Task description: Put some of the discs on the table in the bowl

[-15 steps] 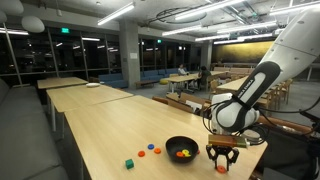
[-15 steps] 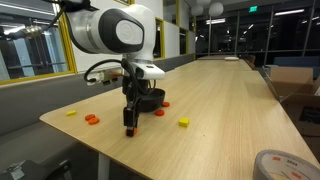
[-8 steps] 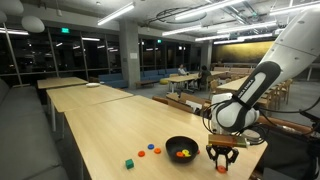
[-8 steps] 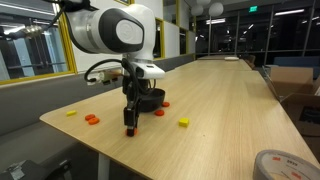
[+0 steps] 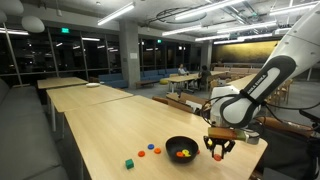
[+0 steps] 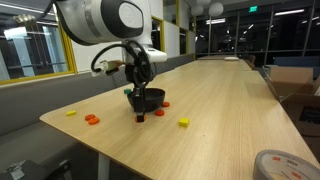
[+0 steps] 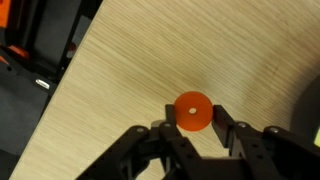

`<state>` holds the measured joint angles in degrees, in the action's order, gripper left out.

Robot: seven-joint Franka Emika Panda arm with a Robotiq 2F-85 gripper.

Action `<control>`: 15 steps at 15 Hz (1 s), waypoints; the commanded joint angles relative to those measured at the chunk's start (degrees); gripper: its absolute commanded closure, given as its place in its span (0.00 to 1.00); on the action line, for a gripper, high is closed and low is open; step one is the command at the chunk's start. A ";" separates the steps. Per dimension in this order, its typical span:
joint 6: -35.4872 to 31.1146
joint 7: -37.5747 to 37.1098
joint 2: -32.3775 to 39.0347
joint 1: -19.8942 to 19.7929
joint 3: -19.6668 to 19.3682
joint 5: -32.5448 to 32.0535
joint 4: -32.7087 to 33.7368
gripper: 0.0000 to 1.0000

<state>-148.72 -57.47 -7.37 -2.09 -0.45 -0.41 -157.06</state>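
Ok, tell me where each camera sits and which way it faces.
Exterior view: raised above the table, facing along it into the hall; shows the arm and gripper near the bowl.
Exterior view: low by a table corner, facing across the top; shows the arm beside the bowl.
Wrist view: on the wrist, facing down at the table; shows the gripper closed on an orange disc.
Shared: both exterior views show table, bowl and arm.
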 commanded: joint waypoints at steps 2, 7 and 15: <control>0.11 -2.81 -6.75 -2.33 2.34 -6.86 -0.72 0.74; -0.21 -1.55 -5.62 -2.23 5.75 -10.44 4.84 0.74; -1.16 4.49 4.50 0.22 7.32 -10.43 18.52 0.74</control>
<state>-148.81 -56.32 -8.55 -2.97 7.21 -10.99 -144.54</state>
